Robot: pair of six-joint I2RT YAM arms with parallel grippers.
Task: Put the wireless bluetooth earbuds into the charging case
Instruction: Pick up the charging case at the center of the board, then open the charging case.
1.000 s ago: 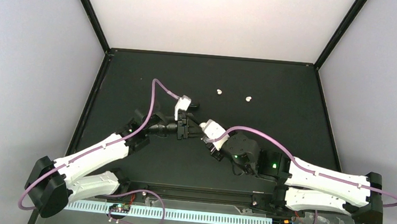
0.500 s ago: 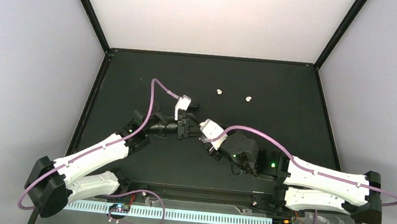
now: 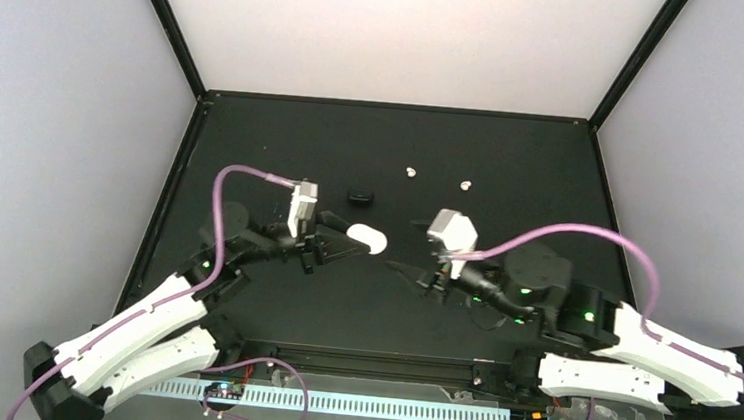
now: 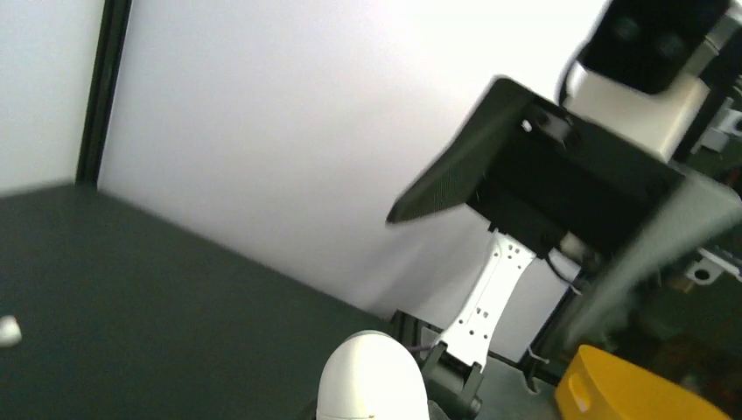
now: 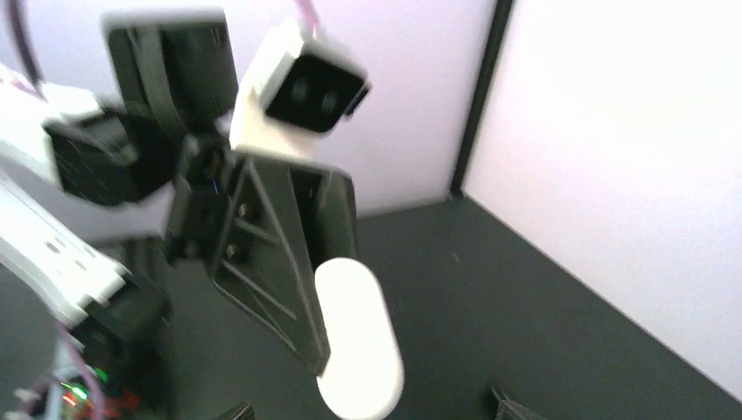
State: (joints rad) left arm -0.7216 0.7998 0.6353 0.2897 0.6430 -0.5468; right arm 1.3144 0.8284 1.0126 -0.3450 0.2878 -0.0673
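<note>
My left gripper [image 3: 349,239] is shut on a closed white pill-shaped charging case [image 3: 367,238] and holds it above the black table. The case also shows at the bottom of the left wrist view [image 4: 372,381] and in the right wrist view [image 5: 357,346], clamped between the left fingers [image 5: 280,254]. My right gripper [image 3: 409,271] is open and empty, a short way right of the case, and its fingertips [image 5: 512,408] stand wide apart. Two white earbuds [image 3: 410,172] [image 3: 465,185] lie on the table beyond both grippers. No black earbuds show.
A small black rounded object [image 3: 360,197] lies on the table [image 3: 532,162] just behind the left gripper. White walls close in the table at the back and sides. A yellow object [image 4: 630,394] shows off the table's edge in the left wrist view.
The two grippers were close together at the table's middle. They have drawn apart: the left moved left holding the white case, the right moved back to the right. The black object is now uncovered.
</note>
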